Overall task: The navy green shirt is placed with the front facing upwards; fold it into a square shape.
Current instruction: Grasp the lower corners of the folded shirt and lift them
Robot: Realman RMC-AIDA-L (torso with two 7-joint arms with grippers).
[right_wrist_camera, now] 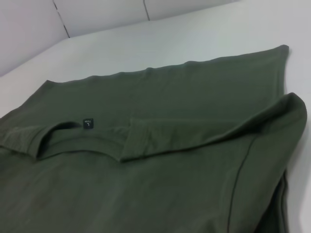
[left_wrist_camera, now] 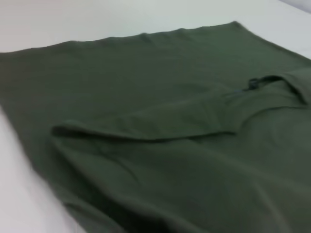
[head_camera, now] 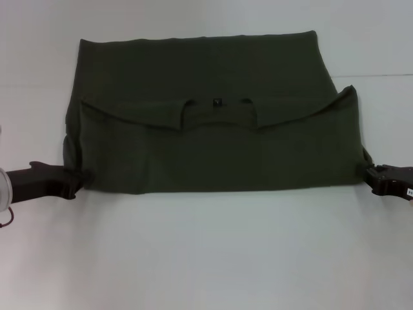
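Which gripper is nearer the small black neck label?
Left, narrowly. The left gripper sits at the shirt's near left corner, the right gripper at its near right corner; the label lies slightly left.

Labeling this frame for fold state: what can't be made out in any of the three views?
- Chest print of the dark olive-green cotton T-shirt: unseen in every view, the folded cloth shows only plain fabric.
- Left gripper: head view, fingertips hidden at the shirt's edge; open or shut unclear. Absent from the left wrist view.
- Right gripper: same, partly cut by the frame edge.
- Small black neck label: text too small to read.
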